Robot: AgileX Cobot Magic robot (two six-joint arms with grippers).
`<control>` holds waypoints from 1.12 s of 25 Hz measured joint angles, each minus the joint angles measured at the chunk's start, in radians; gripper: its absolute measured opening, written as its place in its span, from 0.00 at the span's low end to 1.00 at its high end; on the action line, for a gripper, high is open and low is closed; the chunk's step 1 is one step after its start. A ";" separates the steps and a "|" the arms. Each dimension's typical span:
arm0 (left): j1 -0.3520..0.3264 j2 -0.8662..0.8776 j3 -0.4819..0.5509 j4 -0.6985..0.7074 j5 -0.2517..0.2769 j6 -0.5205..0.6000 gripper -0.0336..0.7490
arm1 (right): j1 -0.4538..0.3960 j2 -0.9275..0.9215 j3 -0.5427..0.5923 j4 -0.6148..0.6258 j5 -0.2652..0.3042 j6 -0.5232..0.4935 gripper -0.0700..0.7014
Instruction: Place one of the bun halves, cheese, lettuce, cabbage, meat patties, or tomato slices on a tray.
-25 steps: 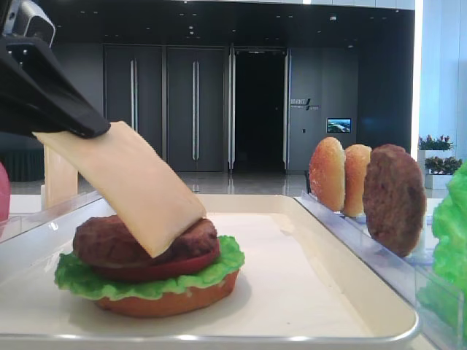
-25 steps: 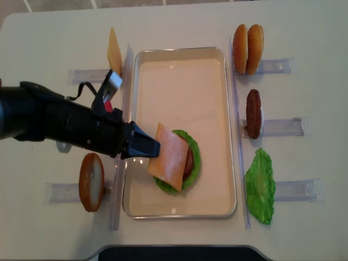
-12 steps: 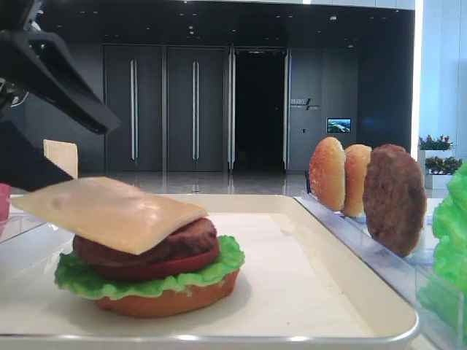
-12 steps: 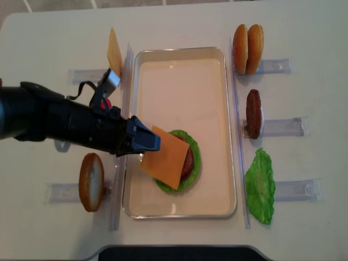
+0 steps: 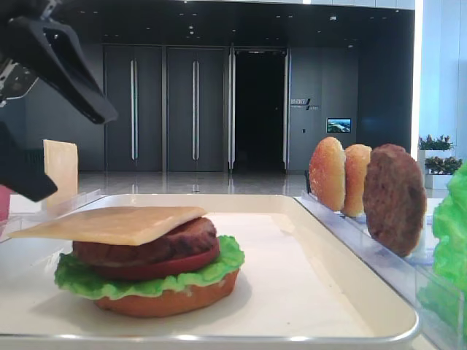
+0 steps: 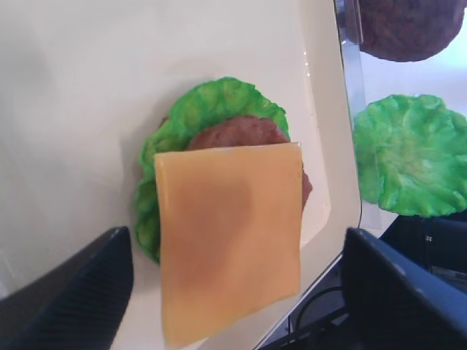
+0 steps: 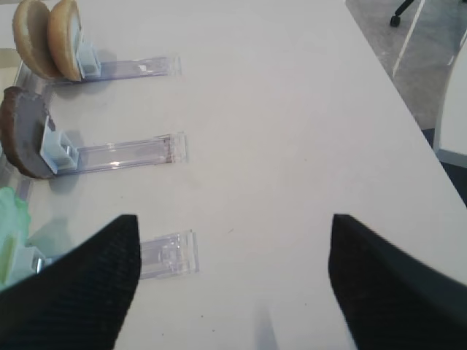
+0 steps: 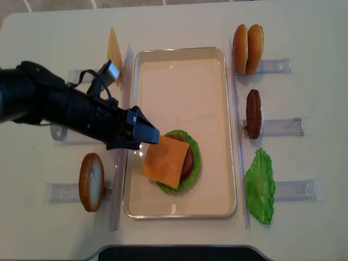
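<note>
One view sits low at the tray's [image 5: 350,251] near rim, looking level across it. The realsense looks straight down on the whole bench [image 8: 304,32]. Both wrist cameras look down closely; the left shares the tray.

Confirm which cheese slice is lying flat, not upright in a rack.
The cheese slice on the burger stack in the tray, overhanging left. The other cheese slice stands on edge left of the tray.
</note>
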 joint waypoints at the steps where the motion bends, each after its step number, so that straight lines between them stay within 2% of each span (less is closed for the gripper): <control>1: 0.000 -0.002 -0.019 0.025 0.012 -0.028 0.93 | 0.000 0.000 0.000 0.000 0.000 0.000 0.79; 5: 0.000 -0.021 -0.120 0.079 0.077 -0.125 0.93 | 0.000 0.000 0.000 0.000 0.000 0.000 0.79; 8: 0.000 -0.038 -0.209 0.161 0.107 -0.208 0.93 | 0.000 0.000 0.000 0.000 0.000 0.000 0.79; 12: 0.000 -0.057 -0.340 0.394 0.135 -0.363 0.93 | 0.000 0.000 0.000 0.000 0.000 0.000 0.79; 17: 0.000 -0.068 -0.479 0.714 0.229 -0.561 0.93 | 0.000 0.000 0.000 0.000 0.000 0.000 0.79; 24: 0.001 -0.068 -0.541 1.080 0.329 -0.748 0.93 | 0.000 0.000 0.000 0.000 0.000 0.000 0.79; 28: 0.002 -0.068 -0.543 1.262 0.344 -0.833 0.93 | 0.000 0.000 0.000 0.000 0.000 0.000 0.79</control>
